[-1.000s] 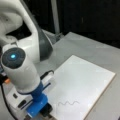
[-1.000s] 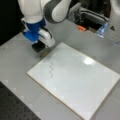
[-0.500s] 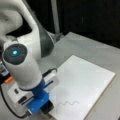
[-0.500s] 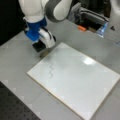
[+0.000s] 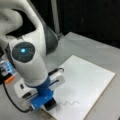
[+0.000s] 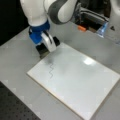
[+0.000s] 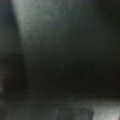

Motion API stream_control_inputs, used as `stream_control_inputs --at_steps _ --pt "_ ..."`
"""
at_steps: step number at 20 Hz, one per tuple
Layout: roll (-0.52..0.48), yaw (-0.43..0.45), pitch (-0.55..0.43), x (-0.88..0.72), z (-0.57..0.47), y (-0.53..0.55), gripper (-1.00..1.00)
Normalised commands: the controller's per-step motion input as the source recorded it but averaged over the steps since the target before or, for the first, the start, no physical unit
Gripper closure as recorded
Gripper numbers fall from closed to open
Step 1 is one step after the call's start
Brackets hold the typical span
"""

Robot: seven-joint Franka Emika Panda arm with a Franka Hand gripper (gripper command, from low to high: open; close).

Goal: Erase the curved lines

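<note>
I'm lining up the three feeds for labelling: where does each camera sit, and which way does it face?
Front view: high beside the arm, looking down past its white links to the gripper at the white board, near the curve lines.
Front view: raised across the table, facing the gripper above the curve lines; arm enters from the top.
Wrist view: on the wrist, showing only dark blur; no gripper discernible.
Both front views share board, stroke and gripper.
</note>
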Motion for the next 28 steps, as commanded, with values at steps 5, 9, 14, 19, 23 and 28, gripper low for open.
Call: stream_control_inputs --at_steps 5,9,14,19,23,28 --pt "-0.107 -0.198 -0.069 -0.07 -0.05 0.13 1.00" --pt "-0.098 -0.188 -0.106 0.00 -0.13 0.15 1.00" --pt "-0.078 -0.165 -0.133 0.05 -0.21 0.15 1.00" --pt "-0.040 -0.142 -0.148 0.05 -0.25 0.12 1.00" --pt "0.026 -0.144 -0.124 -0.03 -0.20 0.09 1.00" --pt "0.081 -0.155 -0.113 -0.13 -0.13 0.09 1.00"
